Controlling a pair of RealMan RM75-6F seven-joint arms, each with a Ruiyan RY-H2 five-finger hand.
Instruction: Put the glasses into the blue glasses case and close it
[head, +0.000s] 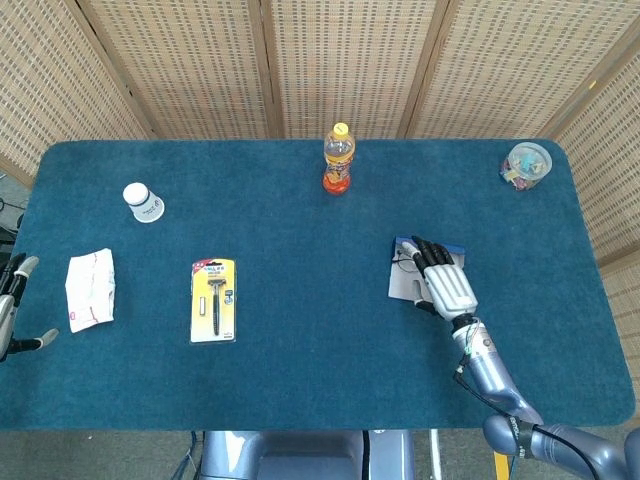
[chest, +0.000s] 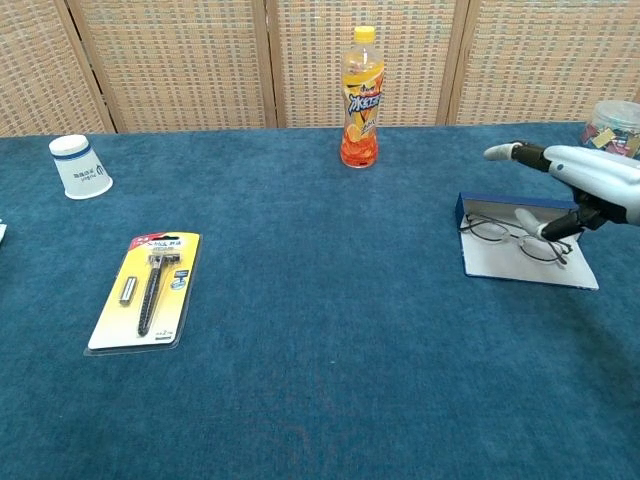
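Observation:
The blue glasses case (chest: 468, 208) lies open at the right of the table, its white lining (chest: 500, 262) facing up. The thin-framed glasses (chest: 515, 238) rest on that lining, folded as far as I can tell. My right hand (chest: 575, 178) hovers just above the case's far right part, fingers stretched out and apart, holding nothing. In the head view the right hand (head: 445, 280) covers most of the case (head: 403, 287), and only part of the glasses (head: 403, 263) shows. My left hand (head: 12, 305) sits at the table's left edge, fingers apart and empty.
An orange drink bottle (chest: 361, 98) stands at the back centre. A packaged razor (chest: 148, 288) lies left of centre, a paper cup (chest: 80, 167) at the back left, a white packet (head: 90, 288) near the left hand, and a candy jar (head: 526, 165) at the back right corner.

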